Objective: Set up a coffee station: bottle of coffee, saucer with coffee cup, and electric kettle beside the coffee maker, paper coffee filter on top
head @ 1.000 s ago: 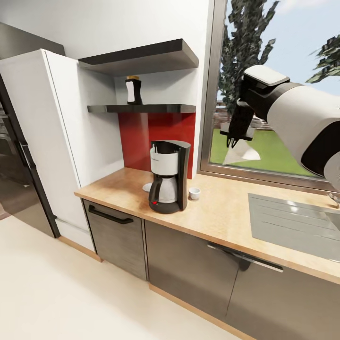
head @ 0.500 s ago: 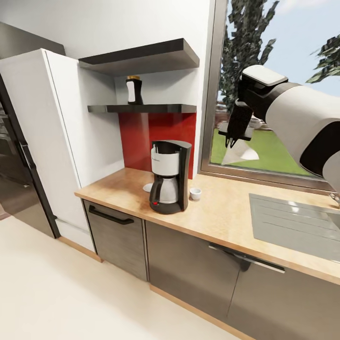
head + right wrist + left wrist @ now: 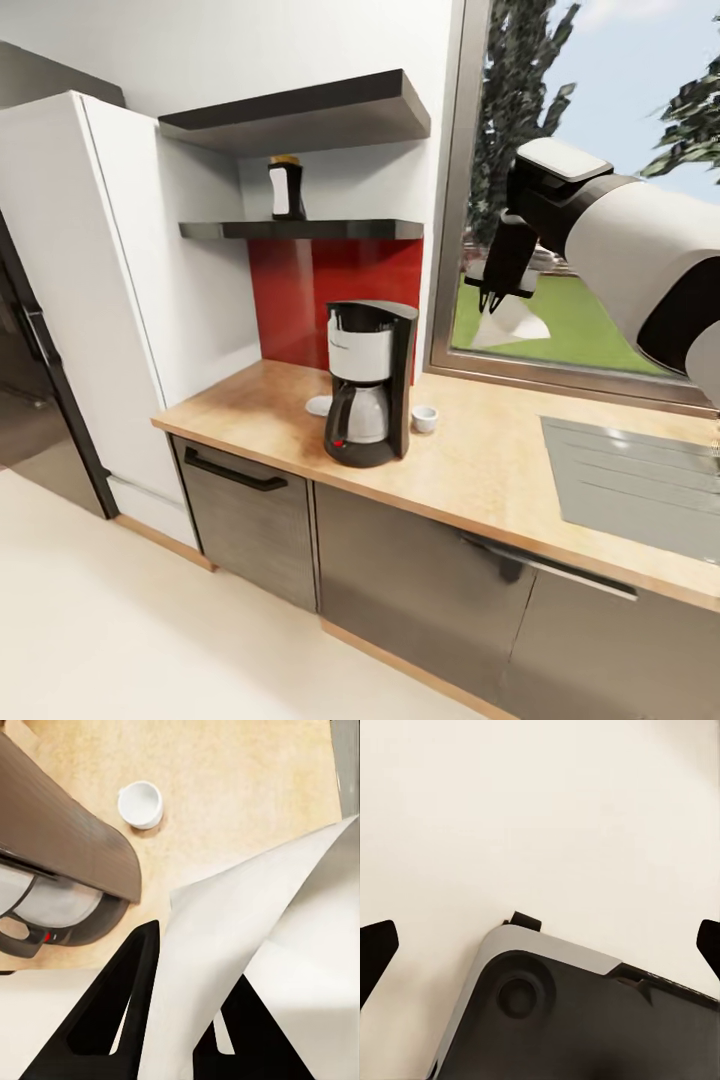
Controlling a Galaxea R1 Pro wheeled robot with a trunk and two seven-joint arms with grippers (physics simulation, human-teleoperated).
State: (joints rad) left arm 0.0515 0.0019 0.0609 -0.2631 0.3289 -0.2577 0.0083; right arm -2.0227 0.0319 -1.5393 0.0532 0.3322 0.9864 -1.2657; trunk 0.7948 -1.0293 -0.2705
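The black coffee maker [image 3: 368, 395] stands on the light wooden kitchen countertop [image 3: 480, 470]. A white saucer [image 3: 318, 405] peeks out at its left, and the tiny coffee cup [image 3: 425, 419] sits on the wood at its right. On the dark kitchen shelf [image 3: 300, 229] above stands the bottle of coffee [image 3: 287, 188]. My right gripper [image 3: 497, 303] hangs in front of the window, up and to the right of the coffee maker, shut on the white paper coffee filter [image 3: 512, 322]. In the right wrist view the paper coffee filter [image 3: 247, 945] sits between the black fingers [image 3: 127, 1005], above the coffee cup [image 3: 141, 804] and the coffee maker [image 3: 60, 847]. My left gripper [image 3: 540, 941] is open over the floor. The electric kettle is out of view.
A steel sink [image 3: 640, 480] is set into the worktop at the right. A tall white cabinet [image 3: 110, 290] and a dark fridge [image 3: 30, 400] stand at the left. Grey cabinet fronts [image 3: 400, 570] run below. A second shelf board [image 3: 300, 115] hangs higher. My dark base [image 3: 570, 1020] shows over cream floor.
The whole picture has shifted, so the camera has moved a little nearer the counter. My right gripper still holds the filter at the same height by the window.
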